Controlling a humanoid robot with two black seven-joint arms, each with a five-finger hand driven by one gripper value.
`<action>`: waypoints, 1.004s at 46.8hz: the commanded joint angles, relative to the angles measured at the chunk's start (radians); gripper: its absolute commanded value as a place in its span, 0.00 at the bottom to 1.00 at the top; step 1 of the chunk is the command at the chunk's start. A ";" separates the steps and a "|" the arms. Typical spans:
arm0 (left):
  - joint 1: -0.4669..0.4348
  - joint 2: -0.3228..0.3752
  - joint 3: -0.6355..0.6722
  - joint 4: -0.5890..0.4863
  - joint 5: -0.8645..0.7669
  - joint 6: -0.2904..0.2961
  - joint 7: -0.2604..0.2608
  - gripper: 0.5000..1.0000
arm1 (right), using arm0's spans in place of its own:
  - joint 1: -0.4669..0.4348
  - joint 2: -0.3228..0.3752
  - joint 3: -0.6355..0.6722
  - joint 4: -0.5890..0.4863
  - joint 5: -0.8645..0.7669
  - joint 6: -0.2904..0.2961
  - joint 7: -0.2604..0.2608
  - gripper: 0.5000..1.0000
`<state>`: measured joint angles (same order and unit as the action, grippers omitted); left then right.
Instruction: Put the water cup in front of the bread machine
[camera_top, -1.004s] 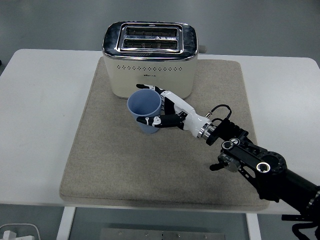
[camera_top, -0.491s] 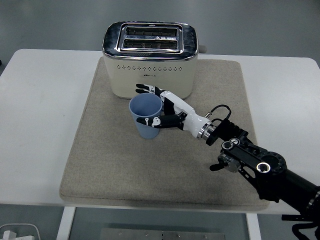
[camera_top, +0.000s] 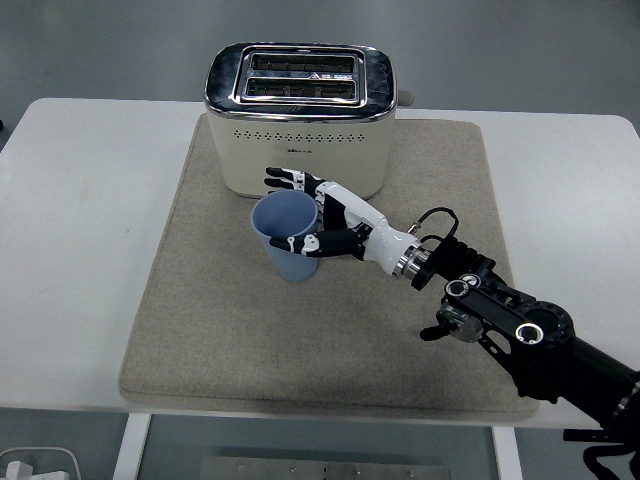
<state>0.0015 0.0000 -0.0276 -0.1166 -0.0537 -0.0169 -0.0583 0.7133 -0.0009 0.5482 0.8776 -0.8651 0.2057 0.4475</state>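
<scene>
The right hand (camera_top: 318, 215) wraps its fingers around the blue water cup (camera_top: 286, 236), upright on the beige mat (camera_top: 200, 300). The cream bread machine (camera_top: 300, 118) stands just behind it on the beige mat.

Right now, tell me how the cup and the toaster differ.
The cup is blue and small; the toaster is cream with a chrome top and far larger. The cup is round with one open mouth; the toaster is boxy with two slots. The right hand wraps the cup; nothing touches the toaster. Both are over the beige mat.
</scene>
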 joint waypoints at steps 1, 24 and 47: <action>0.000 0.000 0.000 0.000 0.000 0.000 0.000 1.00 | 0.002 -0.001 0.001 0.000 0.000 0.000 0.002 0.86; 0.000 0.000 0.000 0.000 0.000 0.000 0.000 1.00 | 0.006 -0.044 0.044 0.003 0.008 0.087 0.008 0.86; 0.000 0.000 0.000 0.000 0.000 0.000 0.000 1.00 | 0.006 -0.134 0.081 0.003 0.043 0.212 0.010 0.86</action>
<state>0.0014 0.0000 -0.0276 -0.1166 -0.0537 -0.0169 -0.0583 0.7198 -0.1214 0.6305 0.8802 -0.8365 0.4070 0.4572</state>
